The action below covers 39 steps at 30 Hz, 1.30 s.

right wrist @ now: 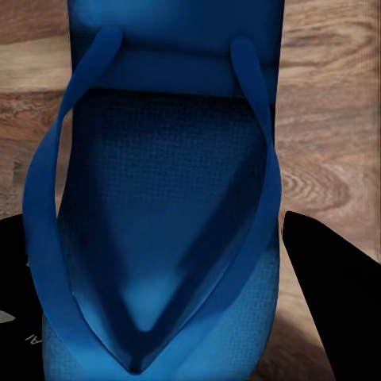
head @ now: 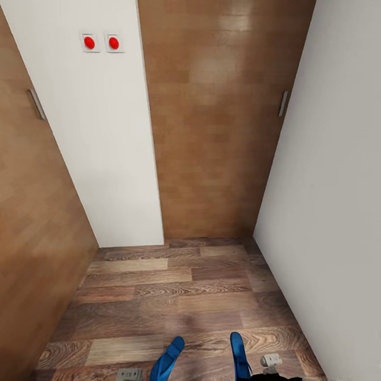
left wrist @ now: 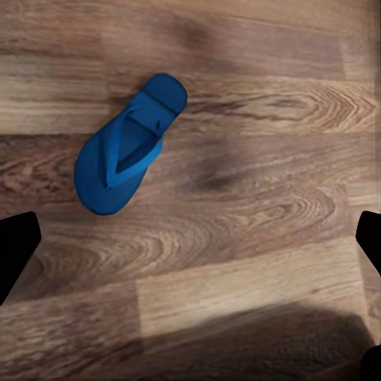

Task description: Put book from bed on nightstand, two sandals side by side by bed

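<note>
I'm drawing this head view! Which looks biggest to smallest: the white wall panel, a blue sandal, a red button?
1. White wall panel, by far.
2. Blue sandal, partly cut off at the picture's edge.
3. Red button; its twin looks the same size.

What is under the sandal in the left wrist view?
The blue sandal lies flat, straps up, on the wood-plank floor, with bare planks all around it. The patch of floor directly beneath its sole is covered, so nothing there can be checked.
</note>
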Available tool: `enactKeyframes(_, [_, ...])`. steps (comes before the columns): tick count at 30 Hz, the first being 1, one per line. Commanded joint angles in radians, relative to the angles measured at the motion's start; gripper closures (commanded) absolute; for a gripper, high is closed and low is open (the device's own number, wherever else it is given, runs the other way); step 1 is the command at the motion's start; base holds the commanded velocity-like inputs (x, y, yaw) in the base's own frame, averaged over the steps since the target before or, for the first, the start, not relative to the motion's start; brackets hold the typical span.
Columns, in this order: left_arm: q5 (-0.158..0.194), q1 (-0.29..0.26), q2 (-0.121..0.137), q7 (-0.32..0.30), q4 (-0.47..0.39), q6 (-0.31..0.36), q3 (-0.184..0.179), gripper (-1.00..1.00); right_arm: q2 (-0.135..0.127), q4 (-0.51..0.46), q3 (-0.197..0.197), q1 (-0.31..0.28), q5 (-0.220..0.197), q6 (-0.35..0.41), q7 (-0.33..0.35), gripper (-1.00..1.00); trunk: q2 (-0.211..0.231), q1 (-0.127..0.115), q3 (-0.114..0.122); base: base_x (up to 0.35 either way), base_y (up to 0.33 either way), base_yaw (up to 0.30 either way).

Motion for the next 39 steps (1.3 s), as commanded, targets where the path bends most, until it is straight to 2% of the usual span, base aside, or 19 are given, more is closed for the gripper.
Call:
enactKeyframes(1, [0.01,-0.001,0.001,0.0,0.0,-0.004,-0.007,-1.0,0.0,-0.002,-0.002,0.0,-0.005,0.01,0.005,1.0,0.0,0.0,-0.001,0.0,0.0,-0.177])
enactKeyframes(12, [0.01,-0.001,0.003,-0.001,-0.001,-0.004,-0.007,-1.0,0.0,-0.002,-0.001,0.0,-0.005,0.011,0.006,1.0,0.0,0.0,-0.001,0.002,0.001,-0.155])
enactKeyframes(27, [0.01,-0.001,0.003,0.0,-0.001,-0.003,-0.007,-1.0,-0.001,-0.002,-0.001,0.0,-0.005,0.011,0.007,1.0,0.0,0.0,-0.001,0.175,0.108,-0.02])
enactKeyframes(39, [0.01,-0.001,0.003,0.0,-0.001,-0.003,-0.007,-1.0,0.0,-0.002,-0.001,0.0,-0.005,0.01,0.007,1.0,0.0,0.0,-0.001,0.005,0.003,-0.232])
